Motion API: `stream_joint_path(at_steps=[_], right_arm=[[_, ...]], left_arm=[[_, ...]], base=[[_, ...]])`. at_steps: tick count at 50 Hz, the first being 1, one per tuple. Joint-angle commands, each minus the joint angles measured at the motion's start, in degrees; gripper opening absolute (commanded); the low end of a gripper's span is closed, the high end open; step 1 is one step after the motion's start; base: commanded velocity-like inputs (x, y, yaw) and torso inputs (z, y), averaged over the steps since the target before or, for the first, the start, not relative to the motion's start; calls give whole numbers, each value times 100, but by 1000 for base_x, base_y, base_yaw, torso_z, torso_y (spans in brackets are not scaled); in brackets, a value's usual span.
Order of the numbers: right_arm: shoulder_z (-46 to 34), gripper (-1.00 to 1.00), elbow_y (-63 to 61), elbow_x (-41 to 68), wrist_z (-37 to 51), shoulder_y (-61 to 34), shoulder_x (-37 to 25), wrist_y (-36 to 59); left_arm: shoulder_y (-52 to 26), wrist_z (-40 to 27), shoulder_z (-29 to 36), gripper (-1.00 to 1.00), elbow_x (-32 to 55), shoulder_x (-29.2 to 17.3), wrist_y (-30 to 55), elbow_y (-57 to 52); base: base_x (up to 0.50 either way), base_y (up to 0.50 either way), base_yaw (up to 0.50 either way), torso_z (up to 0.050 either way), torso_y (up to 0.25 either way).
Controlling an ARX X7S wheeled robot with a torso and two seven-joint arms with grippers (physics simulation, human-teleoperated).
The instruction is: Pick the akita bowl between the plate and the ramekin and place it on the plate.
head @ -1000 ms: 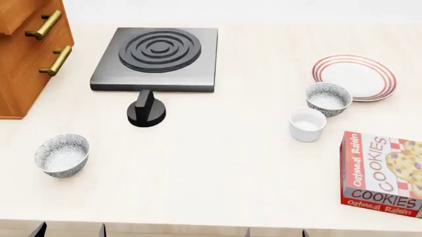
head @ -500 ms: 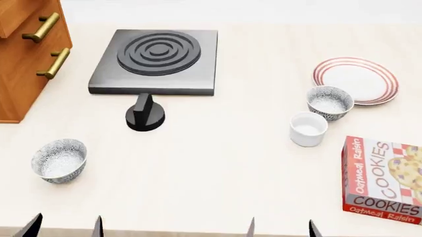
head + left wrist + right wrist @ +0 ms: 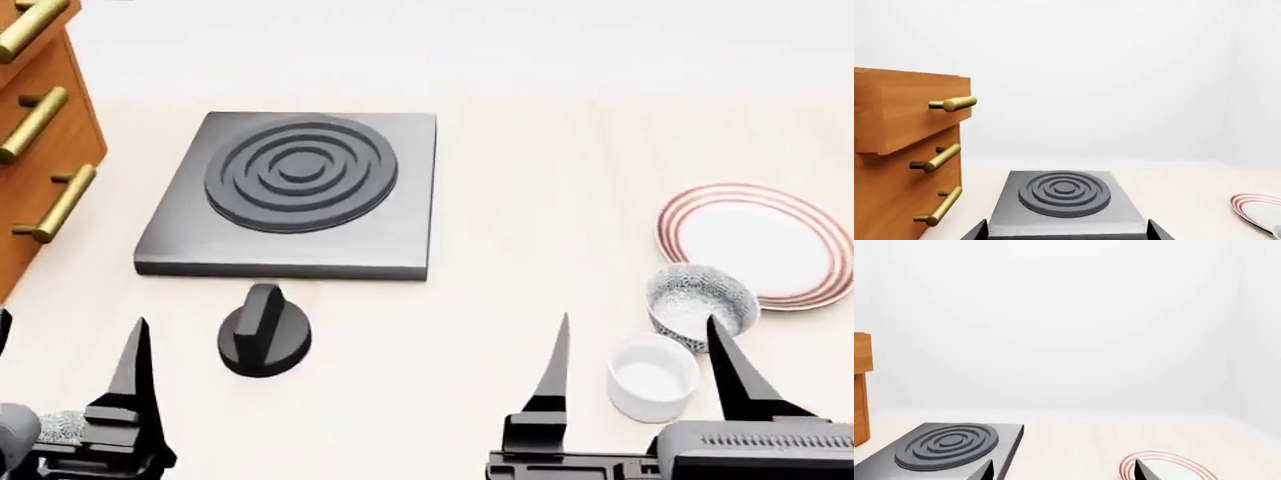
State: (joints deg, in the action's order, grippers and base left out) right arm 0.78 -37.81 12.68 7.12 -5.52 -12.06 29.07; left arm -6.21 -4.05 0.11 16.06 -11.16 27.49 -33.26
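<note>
Right gripper point(image 3: 634, 375) spread wide, empty, hovering just short of ramekin point(image 3: 651, 377) and bowl point(image 3: 699, 302). Left gripper point(image 3: 70, 385) also spread, idle. Nothing grasped yet: bowl on counter between ramekin and plate point(image 3: 758, 244), touching plate's rim. Grasp, lift, placing all remaining. Ramekin crowding approach; hob point(image 3: 294, 193) and knob point(image 3: 264, 331) close together.

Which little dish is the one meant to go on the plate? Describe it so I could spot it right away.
Find the red-ringed plate at the counter's right. Touching its near rim sits the akita bowl, with the ramekin just beyond it toward the robot. The bowl is speckled grey and white outside; the ramekin is plain white.
</note>
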Motion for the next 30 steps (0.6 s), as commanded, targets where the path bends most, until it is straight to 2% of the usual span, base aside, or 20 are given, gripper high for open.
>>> stream_joint_path(at_steps=[1,7,30], right_arm=[[153,100,-723,209,79,-204,-240,669],[35,100,-645,85,61,-116,-287,433],[-44,100,-650,198,27,-170,-398,449]], left_arm=[[-171,-31,-66,100,185,-205,405,-530],[-152,-34,-21,100,153,-234,344,-513],[-211,-91,46,100,216,-270,337,-408]], base=[[500,0,0,0,0],[500,0,0,0,0],[500,0,0,0,1]])
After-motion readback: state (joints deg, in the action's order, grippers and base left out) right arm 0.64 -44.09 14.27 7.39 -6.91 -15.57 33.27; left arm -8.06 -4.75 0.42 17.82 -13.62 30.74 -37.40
